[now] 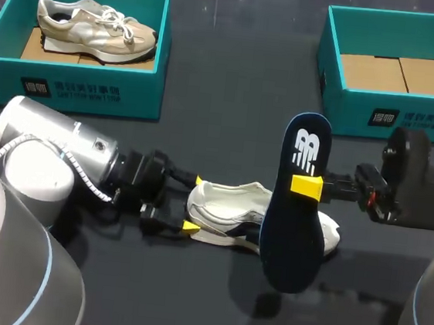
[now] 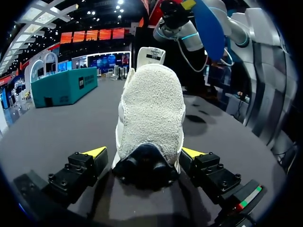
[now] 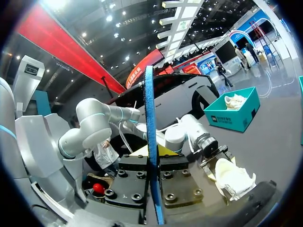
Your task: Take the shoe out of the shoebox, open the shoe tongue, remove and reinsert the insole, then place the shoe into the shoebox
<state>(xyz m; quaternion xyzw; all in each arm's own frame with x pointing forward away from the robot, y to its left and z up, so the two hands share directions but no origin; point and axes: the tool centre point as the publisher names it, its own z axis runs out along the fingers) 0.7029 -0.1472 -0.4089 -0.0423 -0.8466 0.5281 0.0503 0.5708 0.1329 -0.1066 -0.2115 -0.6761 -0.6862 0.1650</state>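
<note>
A white shoe (image 1: 235, 211) stands on its sole on the dark table (image 1: 224, 93), its heel towards my left arm. My left gripper (image 1: 194, 203) stands open around that heel; in the left wrist view the yellow fingertips (image 2: 96, 151) flank the heel of the shoe (image 2: 151, 113) without pressing it. My right gripper (image 1: 306, 186) is shut on a navy insole (image 1: 298, 218), held upright above the shoe's toe end. In the right wrist view the insole (image 3: 151, 142) shows edge-on between the jaws of the right gripper (image 3: 152, 158), with the shoe (image 3: 234, 177) beyond.
A teal shoebox (image 1: 69, 89) at the back left holds a beige shoe (image 1: 95, 27). A second teal shoebox (image 1: 340, 98) at the back right shows only its cardboard floor.
</note>
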